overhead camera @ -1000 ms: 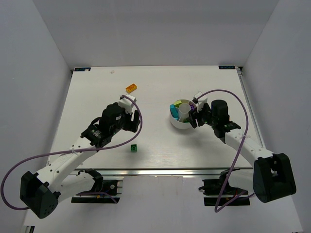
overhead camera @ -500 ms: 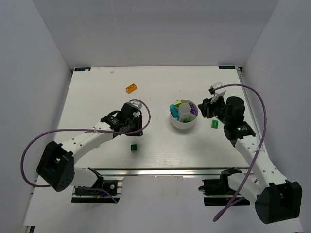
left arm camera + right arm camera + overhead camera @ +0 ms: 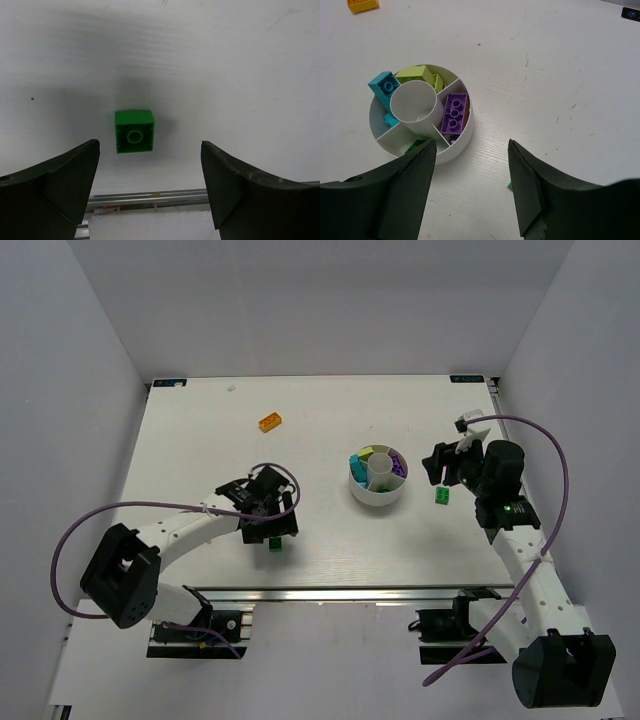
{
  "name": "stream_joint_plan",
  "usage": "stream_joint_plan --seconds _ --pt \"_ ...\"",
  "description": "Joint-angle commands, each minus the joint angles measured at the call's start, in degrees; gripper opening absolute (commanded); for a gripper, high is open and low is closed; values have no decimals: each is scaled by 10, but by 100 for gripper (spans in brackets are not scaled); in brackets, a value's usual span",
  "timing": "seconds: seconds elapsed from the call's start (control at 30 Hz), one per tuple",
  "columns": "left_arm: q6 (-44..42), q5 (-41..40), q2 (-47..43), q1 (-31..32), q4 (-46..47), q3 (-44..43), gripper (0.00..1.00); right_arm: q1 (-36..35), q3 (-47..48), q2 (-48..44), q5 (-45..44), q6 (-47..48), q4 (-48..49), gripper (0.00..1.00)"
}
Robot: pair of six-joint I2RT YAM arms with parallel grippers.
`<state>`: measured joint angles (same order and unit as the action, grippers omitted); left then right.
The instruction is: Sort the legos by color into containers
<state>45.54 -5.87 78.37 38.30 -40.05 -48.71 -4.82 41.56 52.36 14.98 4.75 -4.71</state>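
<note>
1. Lego brick (image 3: 134, 131), green, lay between the left claw's (image 3: 150, 170) wide-open fingers, slightly off-centre.
2. Closing unevenly could flick it aside.
3. Farther, the right claw (image 3: 471, 150) hung open and empty beside the dish (image 3: 454, 150), orange brick (image 3: 270, 422) beyond.

The left gripper (image 3: 270, 528) has swung back from near the orange brick (image 3: 269, 422) to hang over the dark green brick (image 3: 134, 131), jaws wide apart. The right gripper (image 3: 440, 462) has pulled off the dish (image 3: 377, 499) (rightward), and a green brick (image 3: 441, 496) now lies just right of the dish
</note>
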Motion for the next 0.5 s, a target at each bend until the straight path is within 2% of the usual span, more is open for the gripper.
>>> stream_joint_plan --seconds 0.0,0.27,0.33,0.4,0.43,0.47 --pt "32 -8 11 10 11 20 91 15 29 -16 24 -9 0 65" --pt "38 -49 86 28 11 -6 77 36 28 -19 49 -14 -3 65" --pt "39 -61 97 34 9 -10 68 41 28 -19 53 -15 -5 65" --pt "41 -70 108 39 9 -11 66 40 28 -20 58 -15 -5 65" --pt "42 -71 112 39 8 -10 57 42 28 -20 60 -15 -5 65" --pt "43 -80 112 39 8 -10 55 41 28 -20 61 -15 -5 65"
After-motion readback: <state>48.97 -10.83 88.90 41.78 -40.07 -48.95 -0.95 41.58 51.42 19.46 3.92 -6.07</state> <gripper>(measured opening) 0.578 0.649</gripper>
